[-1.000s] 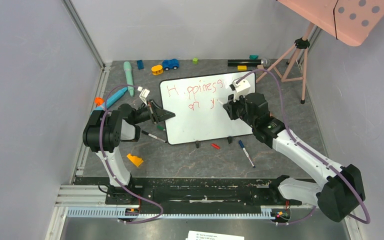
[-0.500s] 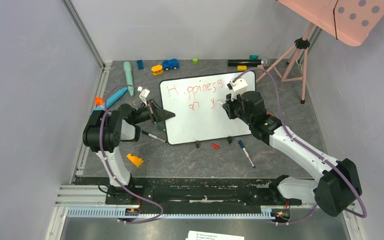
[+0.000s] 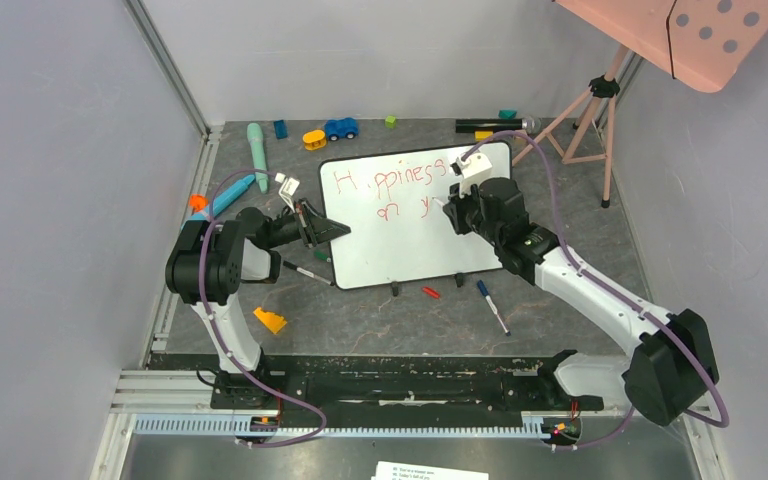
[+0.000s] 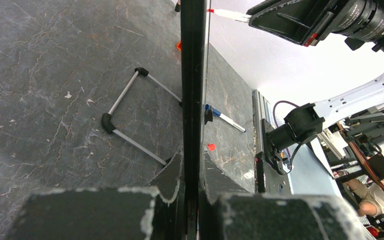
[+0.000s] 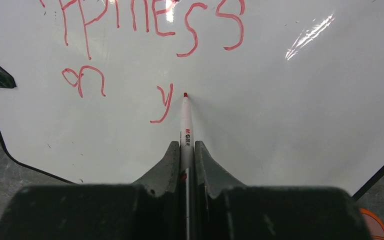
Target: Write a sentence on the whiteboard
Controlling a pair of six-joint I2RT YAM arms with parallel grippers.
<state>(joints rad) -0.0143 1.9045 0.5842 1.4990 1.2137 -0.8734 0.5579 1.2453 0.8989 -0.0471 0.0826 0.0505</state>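
Whiteboard [image 3: 410,255] is found raised above the dark table [image 3: 380,325], out in the middle, between the two arms. Its left edge is clamped by the left gripper [image 3: 322,232]. In the left wrist view the thin black rim is seen pinched edge-on between the narrowed fingers [image 4: 172,172].

Over on the right, a red marker [image 5: 185,122] is held tight in the right gripper [image 5: 186,147]. The fingers are closed on its white barrel and the red tip is pointed away from the wrist. The tip is placed at the board's surface, apparently touching it, just to the right of a lone "y".

The sentence [image 3: 400,185] is shown in red, and only part of it is written. Most of "Happiness" can be read on the upper line, though its second letter looks faint or missing from above. "on" and that single "y" are seen on the line below. The lower part of the board is bare white.

Near the board's front edge, a blue-capped pen [image 3: 493,306] and a small red cap [image 3: 430,292] are spotted on the table. A black pen [image 3: 308,272] is seen lying beside the left arm.
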